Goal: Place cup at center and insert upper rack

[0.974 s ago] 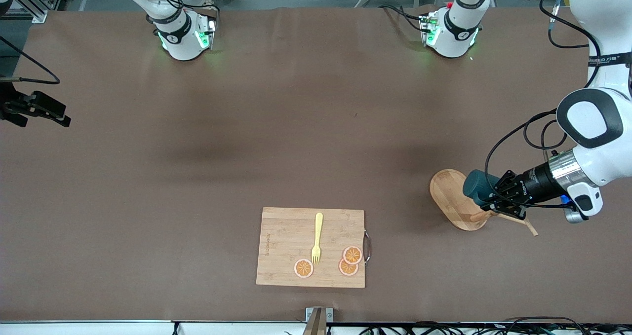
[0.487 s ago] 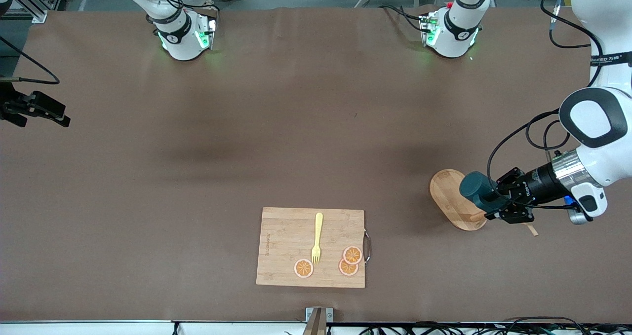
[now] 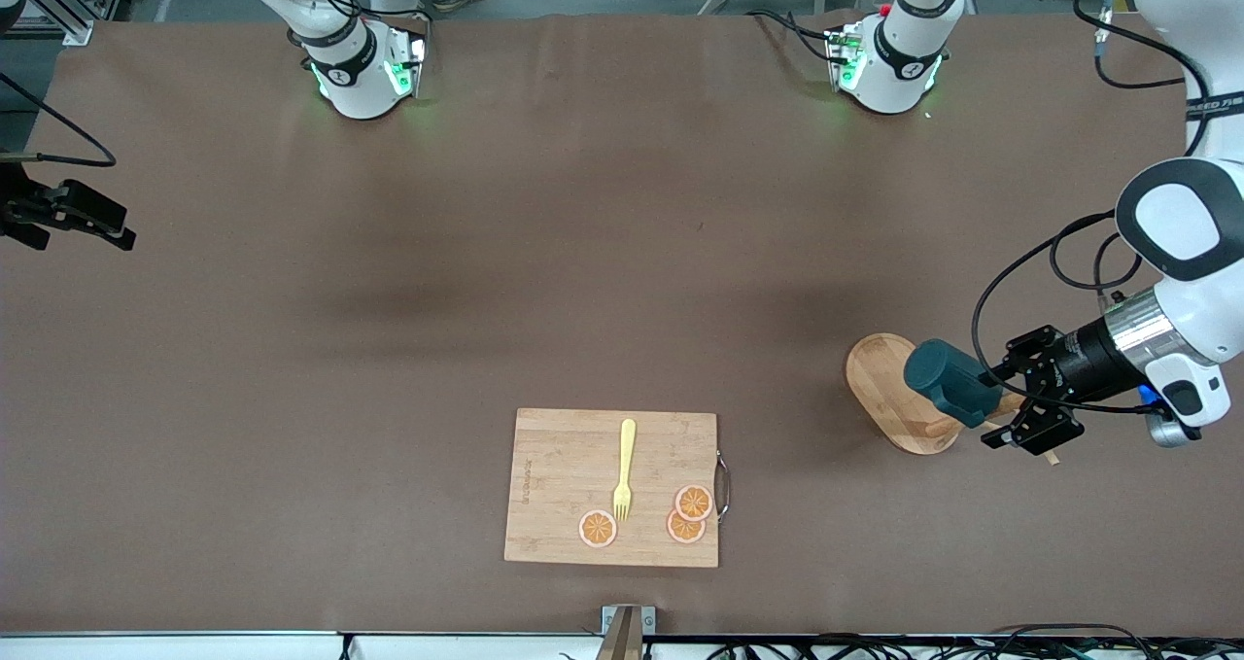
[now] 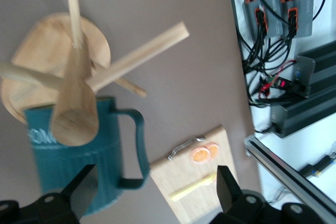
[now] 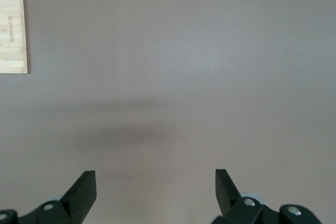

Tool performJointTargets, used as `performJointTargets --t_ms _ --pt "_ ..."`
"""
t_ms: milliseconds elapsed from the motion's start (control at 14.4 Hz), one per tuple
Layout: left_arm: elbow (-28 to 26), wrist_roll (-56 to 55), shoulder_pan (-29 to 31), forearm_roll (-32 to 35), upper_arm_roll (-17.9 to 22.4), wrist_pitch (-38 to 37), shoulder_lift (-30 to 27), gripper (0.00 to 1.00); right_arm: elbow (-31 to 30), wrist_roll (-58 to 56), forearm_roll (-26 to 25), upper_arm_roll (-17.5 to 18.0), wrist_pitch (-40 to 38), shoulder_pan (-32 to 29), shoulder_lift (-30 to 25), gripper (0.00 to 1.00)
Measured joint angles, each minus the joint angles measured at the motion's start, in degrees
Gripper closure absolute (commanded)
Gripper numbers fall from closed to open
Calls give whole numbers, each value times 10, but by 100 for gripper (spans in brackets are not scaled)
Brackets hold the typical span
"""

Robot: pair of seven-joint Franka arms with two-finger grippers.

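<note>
Front view. Landmark: the rectangular bamboo cutting board (image 3: 611, 487) with a metal handle, carrying a yellow fork (image 3: 623, 469) and three orange slices (image 3: 685, 514). Toward the left arm's end of the table from the board, and a little farther from the camera, stands the light wooden mug tree with an oval base (image 3: 889, 393). The dark teal ribbed cup (image 3: 950, 383) hangs on it, over the base. The left gripper (image 3: 1020, 398) sits just beside the cup, jaws spread wide, nothing between them; whether a fingertip touches the cup cannot be told. The right gripper (image 3: 83, 221) hovers over the table edge at the right arm's end, well apart from the board; that arm waits.

Left wrist view. The cup (image 4: 79, 156) hangs with its mouth over a peg of the mug tree (image 4: 79, 98), post end close to the lens. The left gripper's (image 4: 152, 195) fingers (image 4: 79, 191) stand apart on either side of the view, gripping nothing. Board and orange slices show near the table edge.

Right wrist view. Bare brown table; a corner of the board (image 5: 13, 27). The right gripper (image 5: 155, 190) is fully spread and empty.

Judgement: the cup looks just let go onto the rack, so the placing step is closing out. Next call: draw the left gripper clear without snagging pegs or handle, then deal with seating the rack.
</note>
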Motion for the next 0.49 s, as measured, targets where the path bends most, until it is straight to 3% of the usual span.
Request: performJointTargets --t_ms 209,487 --pt "1 34 -1 56 -9 -30 -28 0 0 0 0 0 0 0 0 0" --pt "1 193 6 89 -5 -100 -51 0 0 0 0 0 0 0 0 0"
